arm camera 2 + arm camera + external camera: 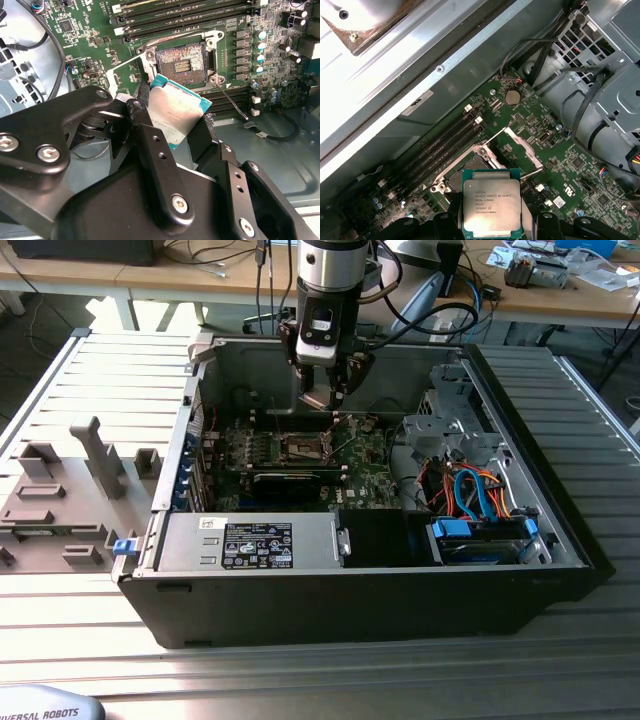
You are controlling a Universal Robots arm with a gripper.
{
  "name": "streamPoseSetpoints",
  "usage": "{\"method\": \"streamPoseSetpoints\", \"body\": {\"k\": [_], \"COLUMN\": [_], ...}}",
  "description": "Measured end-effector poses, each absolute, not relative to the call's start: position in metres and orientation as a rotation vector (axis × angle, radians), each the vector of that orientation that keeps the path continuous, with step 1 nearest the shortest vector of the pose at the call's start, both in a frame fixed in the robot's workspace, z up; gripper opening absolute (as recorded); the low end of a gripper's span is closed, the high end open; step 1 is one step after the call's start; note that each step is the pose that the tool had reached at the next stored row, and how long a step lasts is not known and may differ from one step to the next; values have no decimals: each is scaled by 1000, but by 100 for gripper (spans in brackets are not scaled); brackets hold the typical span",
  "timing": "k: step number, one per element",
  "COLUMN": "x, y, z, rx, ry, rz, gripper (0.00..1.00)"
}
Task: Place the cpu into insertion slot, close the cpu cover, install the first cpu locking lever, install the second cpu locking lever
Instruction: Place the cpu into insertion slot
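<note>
Pinching the cpu [179,111] by two opposite edges, the gripper [172,117] has its matte black, bolted metal fingers [150,145] pressed against the chip. The chip hangs tilted just above the insertion slot [181,62], not seated in it.

In the second wrist view the chip has a smooth, dull silver lid with a thin blue-green rim. The slot is a square socket with a dark, finely pinned centre inside a silvery metal border. It sits in the green circuit board [85,35] beside long, narrow black card slots [190,17]. A thin wire lever [232,104] juts out slantwise next to the socket.

The first wrist view looks from another side. There the chip's printed lid faces the camera and covers much of the socket. Beyond it the cpu cover [525,146], a thin silvery frame with a square window, stands swung up and open. A round, shiny coin cell [512,96] lies farther along the board.

The exterior view adds the wider setting. A black computer case [350,615] lies open on a ribbed grey metal desk [560,660], with the gripper lowered inside it over the socket. A silver labelled power-supply box [250,540] sits at the near wall, and blue and orange cables [480,490] lie toward the exterior view's right. Grey plastic fixtures [95,455] stand on the desk at the exterior view's left.
</note>
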State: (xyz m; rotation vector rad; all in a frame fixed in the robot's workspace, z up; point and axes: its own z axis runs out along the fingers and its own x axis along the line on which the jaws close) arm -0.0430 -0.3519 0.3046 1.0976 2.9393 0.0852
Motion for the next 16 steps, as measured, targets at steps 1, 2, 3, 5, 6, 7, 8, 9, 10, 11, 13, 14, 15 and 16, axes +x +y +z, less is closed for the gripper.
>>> {"method": "streamPoseSetpoints", "body": {"k": [1, 2, 3, 5, 6, 7, 8, 9, 10, 11, 13, 14, 15, 16], "x": [-43, -43, -43, -43, -43, -43, -43, -43, -43, -43, -43, -43, -43, -43], "y": [-352, -352, -352, -352, -352, -352, -352, -352, -352, -352, -352, -352, -352, -352], "z": [305, 305, 305, 305, 305, 305, 305, 305, 305, 305, 305, 305, 305, 305], "rx": [1099, 1100, 1101, 1104, 1105, 1106, 1107, 1107, 1108, 1109, 1110, 1111, 1112, 1113], "ry": [2939, 2938, 2938, 2937, 2936, 2936, 2936, 2935, 2935, 2935, 2934, 2934, 2934, 2933], "rz": [85, 85, 85, 85, 85, 85, 85, 85, 85, 85, 85, 85, 85, 85], "gripper": [54, 54, 54, 54, 54, 54, 54, 54, 54, 54, 54, 54, 54, 54]}}
